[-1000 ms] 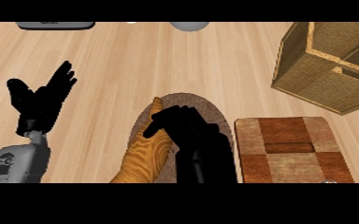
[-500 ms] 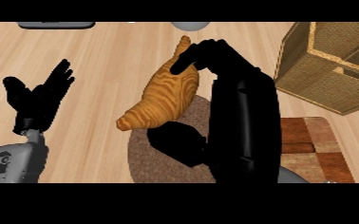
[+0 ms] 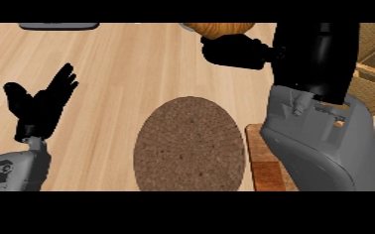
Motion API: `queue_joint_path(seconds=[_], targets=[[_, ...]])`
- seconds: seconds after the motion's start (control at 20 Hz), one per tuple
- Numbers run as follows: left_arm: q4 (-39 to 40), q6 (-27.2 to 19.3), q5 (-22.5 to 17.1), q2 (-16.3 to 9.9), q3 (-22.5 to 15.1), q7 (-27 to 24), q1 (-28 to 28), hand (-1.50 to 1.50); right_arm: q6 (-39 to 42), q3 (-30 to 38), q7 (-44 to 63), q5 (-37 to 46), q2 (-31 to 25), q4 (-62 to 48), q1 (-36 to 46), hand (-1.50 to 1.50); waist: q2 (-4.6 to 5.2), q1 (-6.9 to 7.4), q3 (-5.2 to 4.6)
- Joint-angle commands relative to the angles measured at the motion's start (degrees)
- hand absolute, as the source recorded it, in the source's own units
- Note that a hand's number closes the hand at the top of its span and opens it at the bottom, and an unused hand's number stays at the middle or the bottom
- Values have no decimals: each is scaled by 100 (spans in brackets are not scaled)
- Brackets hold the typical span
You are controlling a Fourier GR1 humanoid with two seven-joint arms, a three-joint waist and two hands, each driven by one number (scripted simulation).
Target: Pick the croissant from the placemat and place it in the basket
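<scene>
The golden-brown croissant (image 3: 218, 29) shows only partly at the top edge of the head view, held up off the counter. My right hand (image 3: 236, 52) is curled round its lower side. The round brown placemat (image 3: 189, 144) lies bare on the wooden counter below. The wicker basket (image 3: 364, 64) is mostly hidden behind my right forearm, with only a sliver showing at the right edge. My left hand (image 3: 42, 104) rests open at the left, fingers up.
A wooden board (image 3: 265, 162) lies just right of the placemat, partly under my right forearm (image 3: 315, 124). A dark flat object (image 3: 58, 26) sits at the far top left of the counter.
My right hand has lifted the croissant up and away from the placemat toward the far right. The placemat now lies uncovered. My left hand has stayed where it was.
</scene>
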State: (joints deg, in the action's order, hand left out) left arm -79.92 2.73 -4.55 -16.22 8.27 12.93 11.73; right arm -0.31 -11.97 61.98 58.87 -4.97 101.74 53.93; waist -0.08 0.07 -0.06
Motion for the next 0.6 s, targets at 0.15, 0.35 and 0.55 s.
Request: queue_joint_path(seconds=[0.15, 0.35, 0.55], targets=[[-171, -201, 149, 219, -140, 122, -91, 0, 161, 835, -179, 77, -574, -553, -211, 150, 5, 4, 7], [-35, 123, -2, -44, 89, -81, -125, 0, 262, 1344, -731, -356, -932, -663, -457, 150, 5, 4, 6], [26, -159, 173, 193, -28, -11, 114, 0, 16, 1254, -1347, -371, -1017, -672, -1145, 150, 9, -10, 7]])
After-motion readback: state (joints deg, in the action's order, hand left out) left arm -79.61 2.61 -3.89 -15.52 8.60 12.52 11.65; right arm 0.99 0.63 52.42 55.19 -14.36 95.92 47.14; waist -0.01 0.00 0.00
